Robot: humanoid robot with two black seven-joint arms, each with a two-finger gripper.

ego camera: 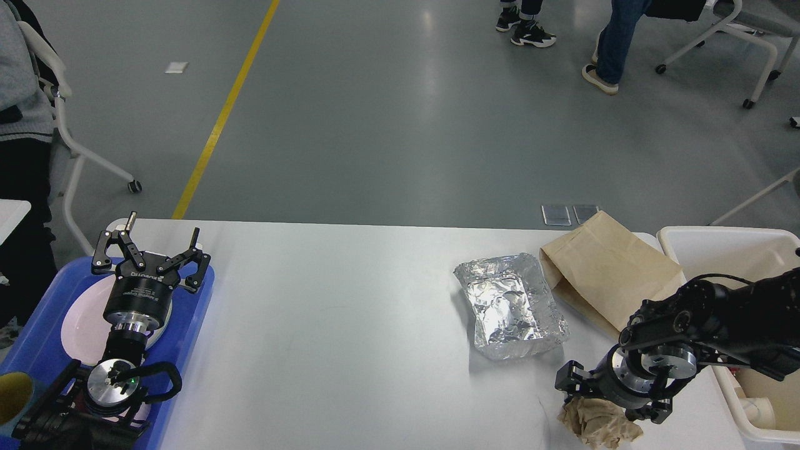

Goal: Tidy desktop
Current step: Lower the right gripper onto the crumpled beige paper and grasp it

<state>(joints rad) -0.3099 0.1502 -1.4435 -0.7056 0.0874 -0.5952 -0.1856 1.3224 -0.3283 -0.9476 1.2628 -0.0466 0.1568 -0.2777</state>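
Observation:
The desktop (350, 325) is a wide white tabletop. A crumpled foil container (509, 306) lies right of its centre, and a flat brown paper bag (609, 275) sits just to the right of that. A crumpled tan paper wad (597, 426) rests near the front right edge. My right gripper (607, 403) hangs low over the wad, open, with its fingers on either side of the wad's top. My left gripper (150, 240) stands open and empty above the blue tray (194, 312) at the left end.
A white plate (78, 325) lies on the blue tray under my left arm, with a dark yellow cup (12, 397) at the tray's front. A cream-white bin (725, 236) holding some items stands at the table's right end. Chairs and people are on the floor beyond.

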